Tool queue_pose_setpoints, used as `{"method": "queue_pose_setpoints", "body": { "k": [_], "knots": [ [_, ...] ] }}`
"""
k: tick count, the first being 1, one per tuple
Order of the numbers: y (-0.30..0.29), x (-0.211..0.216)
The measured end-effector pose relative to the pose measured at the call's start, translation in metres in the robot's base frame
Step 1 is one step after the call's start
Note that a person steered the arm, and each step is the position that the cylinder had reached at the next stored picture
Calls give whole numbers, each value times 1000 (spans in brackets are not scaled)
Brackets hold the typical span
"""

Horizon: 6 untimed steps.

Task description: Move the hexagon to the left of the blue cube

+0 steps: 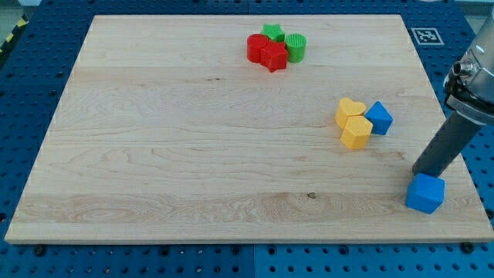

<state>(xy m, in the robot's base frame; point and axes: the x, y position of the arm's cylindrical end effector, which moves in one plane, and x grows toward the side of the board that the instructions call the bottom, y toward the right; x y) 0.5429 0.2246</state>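
Observation:
The yellow hexagon (356, 132) lies right of the board's middle, touching a yellow heart (350, 111) above it and a small blue block (378, 117) at its upper right. The blue cube (425, 193) sits near the board's bottom right corner, below and to the right of the hexagon. My tip (421, 174) is at the cube's upper edge, right against it or just behind it. The dark rod slants up to the view's right from there.
A cluster sits near the top centre: a red cylinder (255, 48), a red star (273, 56), a green star (272, 32) and a green cylinder (296, 47). The wooden board (170, 154) ends just right of and below the blue cube.

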Motion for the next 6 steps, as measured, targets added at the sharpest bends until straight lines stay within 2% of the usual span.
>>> {"method": "queue_pose_setpoints", "body": {
  "k": [1,2,3,4,6],
  "knots": [
    [-67,0],
    [-132,-30],
    [-140,-95],
    [-138,-116],
    [-116,-89]
  ]
}}
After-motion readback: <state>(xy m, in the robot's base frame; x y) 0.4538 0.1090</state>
